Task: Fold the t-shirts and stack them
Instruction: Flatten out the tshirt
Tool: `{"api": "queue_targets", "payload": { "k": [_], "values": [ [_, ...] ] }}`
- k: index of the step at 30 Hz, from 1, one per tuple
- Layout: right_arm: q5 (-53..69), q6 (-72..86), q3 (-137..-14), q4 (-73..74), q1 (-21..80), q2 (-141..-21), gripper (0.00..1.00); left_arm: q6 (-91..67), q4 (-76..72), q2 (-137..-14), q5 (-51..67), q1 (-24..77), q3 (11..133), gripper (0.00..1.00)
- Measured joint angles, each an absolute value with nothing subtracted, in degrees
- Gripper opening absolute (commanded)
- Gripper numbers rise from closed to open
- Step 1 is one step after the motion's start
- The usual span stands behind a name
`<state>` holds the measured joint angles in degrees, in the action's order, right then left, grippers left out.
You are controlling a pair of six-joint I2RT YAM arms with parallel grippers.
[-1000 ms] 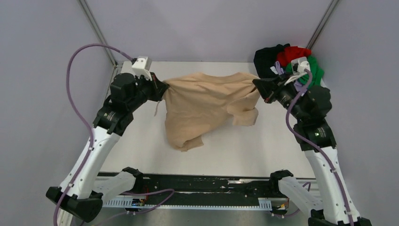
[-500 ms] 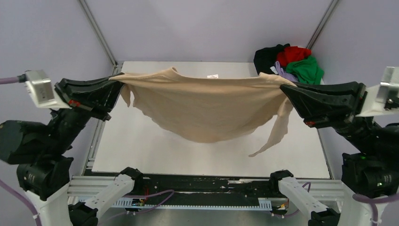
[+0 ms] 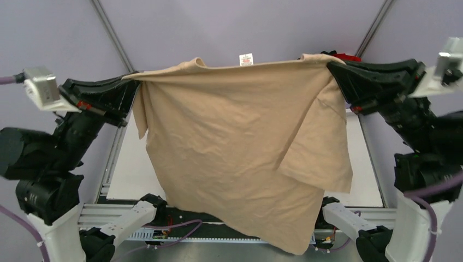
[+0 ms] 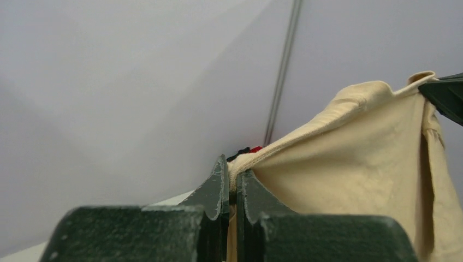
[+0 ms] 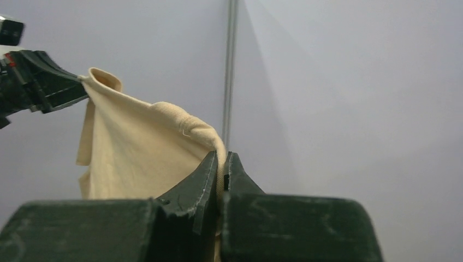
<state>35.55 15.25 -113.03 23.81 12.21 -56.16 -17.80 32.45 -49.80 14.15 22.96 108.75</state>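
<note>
Tools (image 3: 132, 82) (image 3: 329, 65) stretch tan shirt (image 3: 235, 147), mostly hiding red shirt (image 3: 344, 55).

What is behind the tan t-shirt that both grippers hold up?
Behind the tan t-shirt, only strips of the table and a bit of red cloth show; the rest is covered.

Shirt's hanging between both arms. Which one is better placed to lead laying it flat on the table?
Left, probably. The left arm's fingers pinch the tan t-shirt where the cloth hangs smooth. Below the right arm's fingers a flap doubles over the front, so that side needs more straightening.
</note>
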Motion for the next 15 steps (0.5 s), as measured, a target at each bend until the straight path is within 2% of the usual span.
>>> {"api": "queue_targets", "payload": {
  "k": [6, 10, 11, 12, 13, 14, 15],
  "values": [
    [24.3, 11.1, -108.2, 23.0, 12.2, -67.3, 0.01, -15.6, 31.0, -57.9, -0.9, 23.2, 102.7, 0.00],
    [20.6, 9.2, -102.4, 19.8, 10.7, -77.9, 0.04, -14.7, 28.9, -70.1, -13.2, 21.8, 97.1, 0.04],
    [20.5, 9.1, -100.8, 18.3, 9.9, -81.6, 0.07, -14.8, 28.7, -74.4, -14.7, 20.6, 96.6, 0.15],
    [20.5, 9.1, -99.5, 16.8, 9.3, -85.5, 0.15, -15.1, 28.0, -79.6, -15.7, 19.0, 96.2, 0.25],
    [20.5, 9.0, -98.4, 15.0, 8.7, -90.5, 0.35, -15.5, 27.4, -85.1, -16.0, 17.4, 96.2, 0.60],
    [20.5, 8.9, -97.9, 13.7, 8.3, -95.0, 0.51, -16.0, 27.0, -90.6, -15.8, 16.0, 96.3, 0.80],
    [20.2, 8.7, -97.9, 12.3, 7.8, -100.4, 0.62, -16.8, 27.3, -97.1, -15.5, 14.3, 97.1, 0.95]
  ]
}}
